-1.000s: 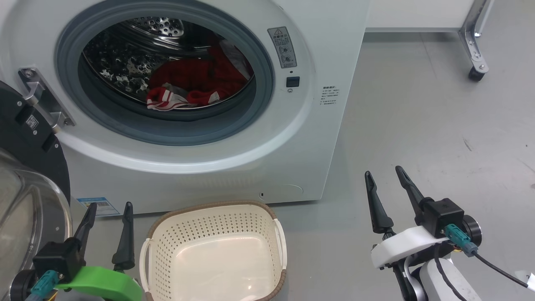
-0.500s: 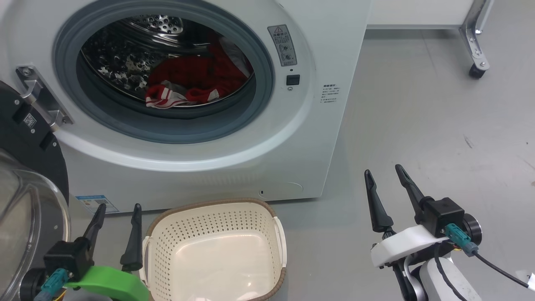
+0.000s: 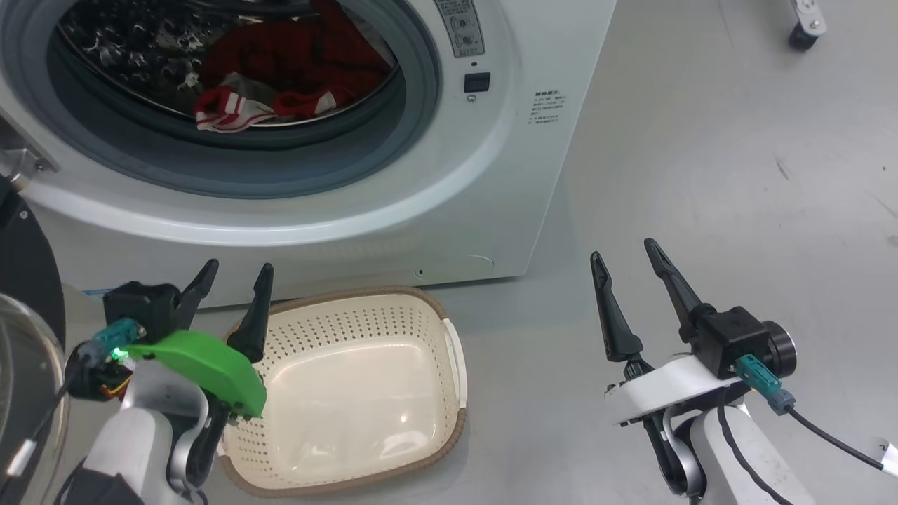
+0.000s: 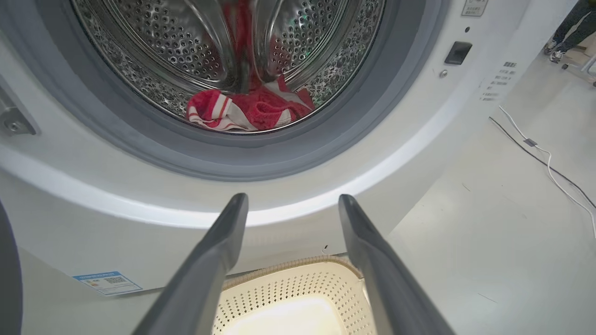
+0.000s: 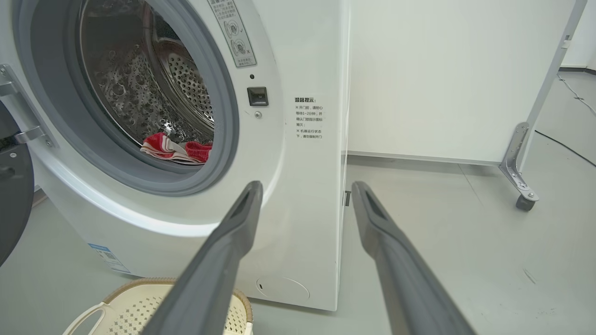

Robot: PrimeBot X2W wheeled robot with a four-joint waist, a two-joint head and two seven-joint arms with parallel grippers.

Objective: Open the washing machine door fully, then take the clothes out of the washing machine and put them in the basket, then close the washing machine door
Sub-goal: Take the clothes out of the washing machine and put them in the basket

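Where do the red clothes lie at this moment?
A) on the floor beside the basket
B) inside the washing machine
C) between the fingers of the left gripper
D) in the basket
B: the clothes lie inside the washing machine, seen through its open front, apart from the basket.

printed notice (image 5: pixel 308 118) headed "温馨提示" on the washing machine (image 5: pixel 307 209) front, pictogram sticker (image 5: pixel 231 30) above it, blue QR-code label (image 4: pixel 107 282) low down
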